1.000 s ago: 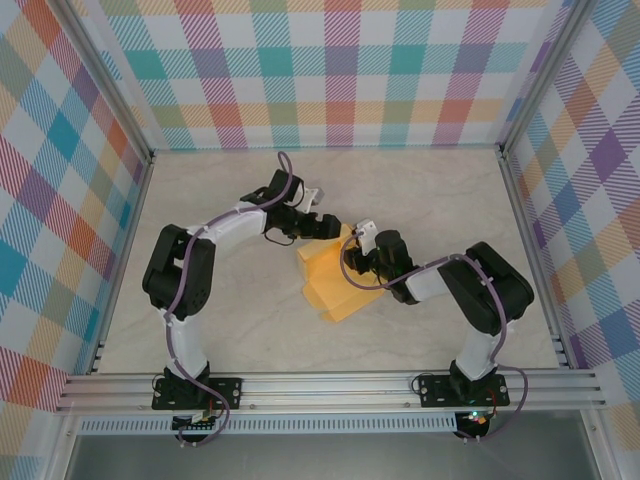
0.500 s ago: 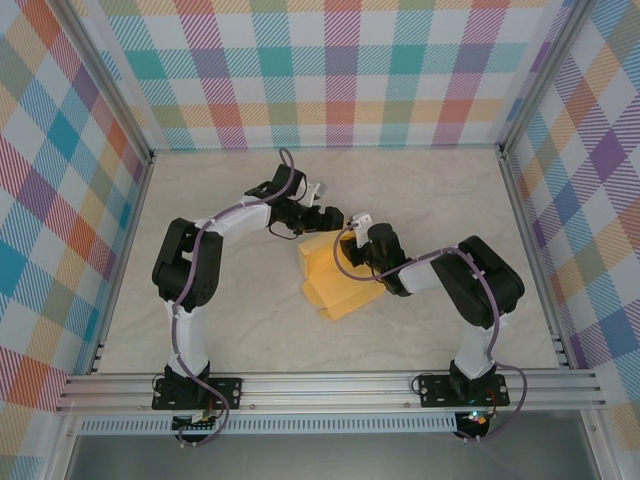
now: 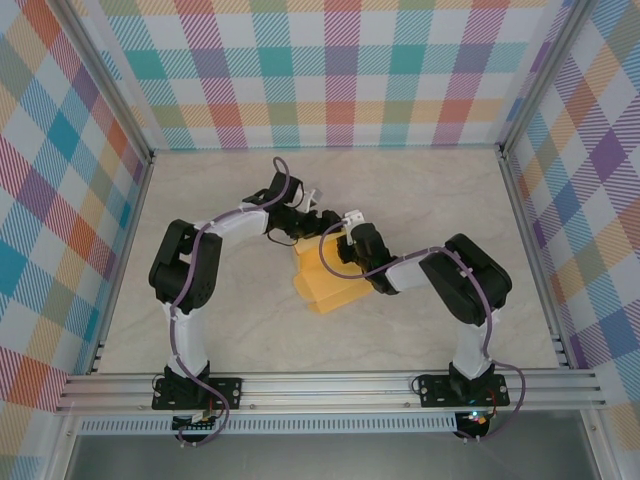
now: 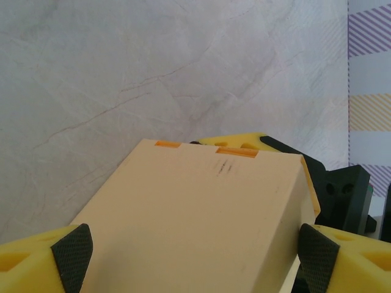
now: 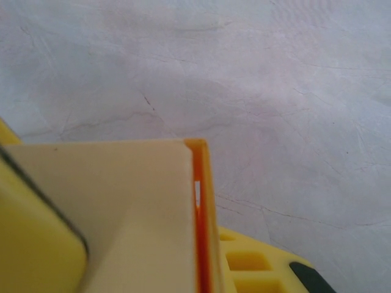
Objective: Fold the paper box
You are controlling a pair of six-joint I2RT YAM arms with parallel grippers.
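Left claw point(image 4: 195, 253): stood spread astride the paper box point(image 3: 335, 283).
Right claw point(image 5: 149, 259): pinched its upright side.
Care: we judged slow, square creasing best.

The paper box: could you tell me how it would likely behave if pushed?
The paper box is thin card, its wall edge slim in the right wrist view, so it probably flexes. Low and flat-bottomed, it would likely slide on the smooth table, not tip.

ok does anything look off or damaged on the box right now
Just a small dark scuff on the paper box, on its pale panel near the far edge beside the orange patches. The box lies skewed to the table edges. No tear or crushing shows.
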